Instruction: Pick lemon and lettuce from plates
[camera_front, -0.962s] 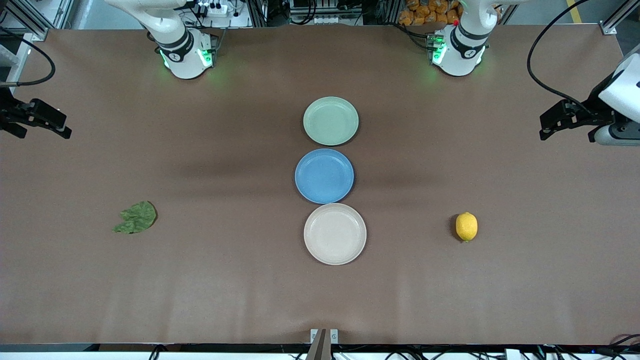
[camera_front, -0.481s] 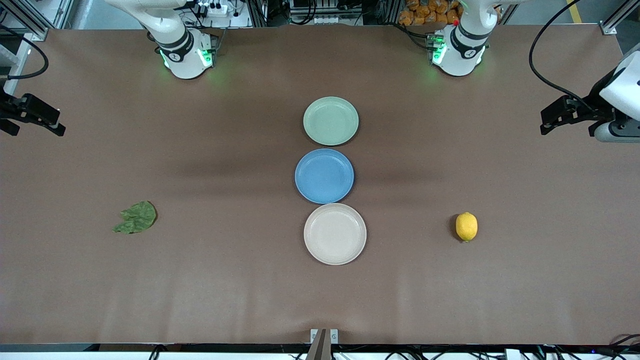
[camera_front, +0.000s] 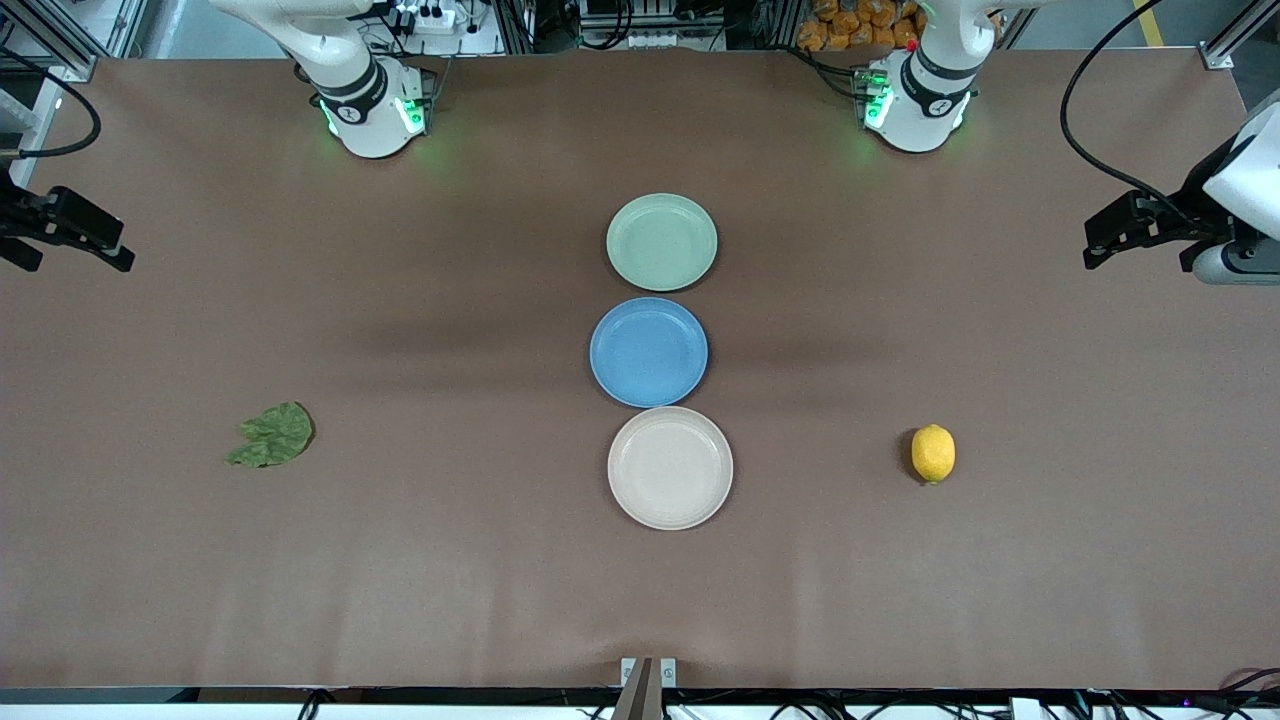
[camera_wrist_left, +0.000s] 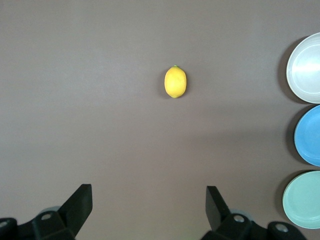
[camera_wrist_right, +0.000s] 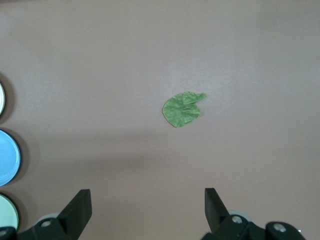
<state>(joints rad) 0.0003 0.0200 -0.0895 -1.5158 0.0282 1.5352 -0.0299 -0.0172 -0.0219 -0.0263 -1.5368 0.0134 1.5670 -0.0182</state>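
We see both arms waiting, raised at the table's ends. Left gripper (camera_wrist_left: 149, 210) hangs at its own end, jaws wide, holding nothing. Right gripper (camera_wrist_right: 147, 210) likewise at its end, wide and unladen.

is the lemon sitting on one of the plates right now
No, the lemon lies on the bare table, apart from the cream plate.

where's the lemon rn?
The lemon lies on the bare table toward the left arm's end, level with the cream plate and apart from it, not on any plate; the left wrist view shows it too.
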